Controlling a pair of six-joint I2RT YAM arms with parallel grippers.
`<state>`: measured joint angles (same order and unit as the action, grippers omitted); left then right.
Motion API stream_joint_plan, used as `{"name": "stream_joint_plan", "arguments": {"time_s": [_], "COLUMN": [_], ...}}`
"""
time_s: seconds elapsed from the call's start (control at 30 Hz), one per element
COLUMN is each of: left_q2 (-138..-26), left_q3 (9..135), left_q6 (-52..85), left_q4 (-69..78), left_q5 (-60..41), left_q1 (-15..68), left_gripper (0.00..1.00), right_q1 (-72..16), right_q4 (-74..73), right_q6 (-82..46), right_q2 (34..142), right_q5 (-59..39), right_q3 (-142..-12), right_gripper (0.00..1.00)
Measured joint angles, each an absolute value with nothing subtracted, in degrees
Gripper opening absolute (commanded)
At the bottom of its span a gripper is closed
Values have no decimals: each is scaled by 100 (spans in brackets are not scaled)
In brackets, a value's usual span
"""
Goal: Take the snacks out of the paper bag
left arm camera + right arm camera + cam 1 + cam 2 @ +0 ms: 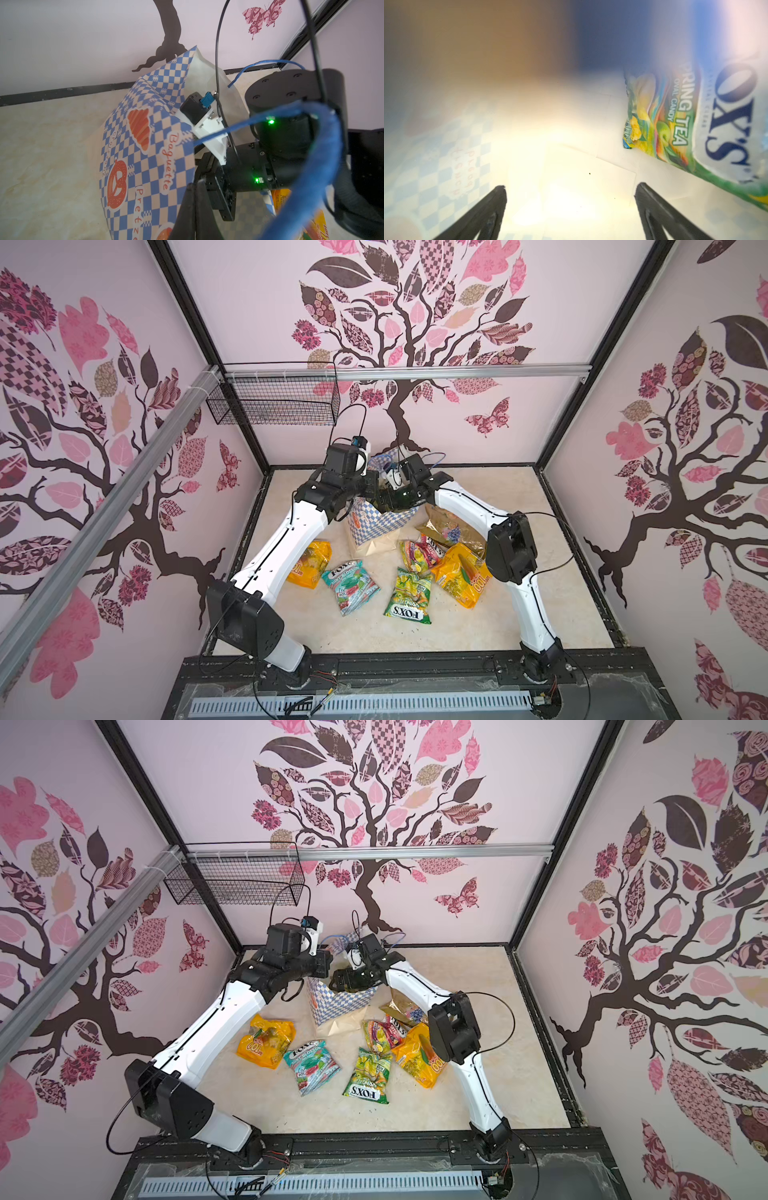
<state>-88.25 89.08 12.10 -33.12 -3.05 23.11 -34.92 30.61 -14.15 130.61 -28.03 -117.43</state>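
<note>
Inside the paper bag (145, 155) I see my right tool (571, 199) spread wide near a green FOX'S packet (664, 124), while my left tool (195, 187) pinches the bag's rim.

I read, left wrist: paper bag (145, 166) "Baguette", "Pretze…", "Croissa…" | right wrist: green packet (691, 128) in that bag "FOX'S", "SPRING TEA", "OVAL CANDY" | in a top view: second green packet (409, 597) "FOX'S" | teal packet (351, 583) "FOX'S" | yellow-orange packet (461, 576) "100"
</note>
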Motion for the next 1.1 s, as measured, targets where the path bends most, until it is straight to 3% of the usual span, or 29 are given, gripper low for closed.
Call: {"name": "stream_joint_plan", "arguments": {"time_s": [0.5,0.8,1.1], "left_q2": [-8694,-8694,-8702], "left_q3": [8823,8753,8691], "left_q6": [1741,1796,1752], "left_q4": [-3249,-3177,-3483], "left_q5": [410,-117,-176], "left_q1": [2053,2049,2025], "left_gripper": [0,0,0], "right_q1": [-3774,-3957,-4381], "right_q4": [2432,3330,3922], "right_q6": [-1505,-1081,-644], "right_q2": [12665,13817,14040], "right_q5": [-2429,-2587,-3002], "right_q3": [-10278,-12475,-11896], "right_gripper": [100,100,100]}}
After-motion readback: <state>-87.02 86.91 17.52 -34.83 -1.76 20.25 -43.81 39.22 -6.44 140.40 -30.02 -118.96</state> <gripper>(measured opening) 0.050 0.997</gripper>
